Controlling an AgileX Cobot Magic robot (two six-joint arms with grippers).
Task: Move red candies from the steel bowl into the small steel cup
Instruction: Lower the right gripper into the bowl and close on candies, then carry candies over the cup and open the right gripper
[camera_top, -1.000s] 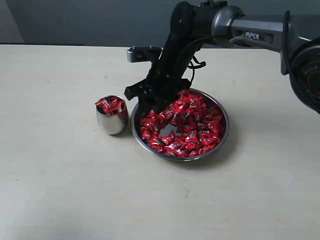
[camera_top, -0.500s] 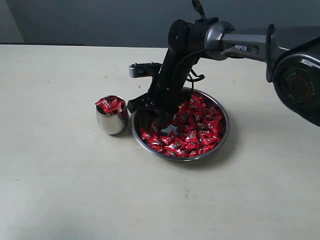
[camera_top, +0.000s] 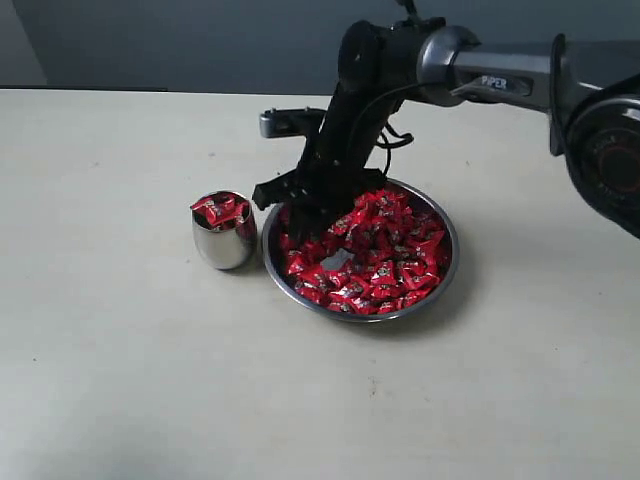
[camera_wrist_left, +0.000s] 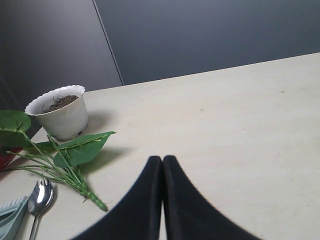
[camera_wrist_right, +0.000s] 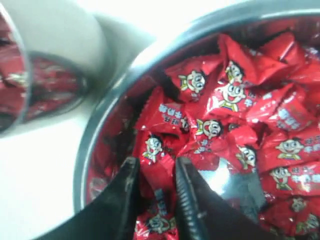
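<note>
Right gripper (camera_wrist_right: 155, 164): jaws nearly closed, pinching one of the red candies (camera_wrist_right: 235, 125) at the cup-side edge of the steel bowl (camera_top: 368, 319).
Small steel cup (camera_top: 224, 245), filled with candies, stands just beside the bowl. Left gripper (camera_wrist_left: 162, 160): closed, empty, above the table (camera_wrist_left: 240, 125).

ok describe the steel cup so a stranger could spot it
Start at the wide steel bowl of red candies mid-table. Just left of it in the exterior view stands the small steel cup. It's far narrower, barrel-sided, heaped with candies.
</note>
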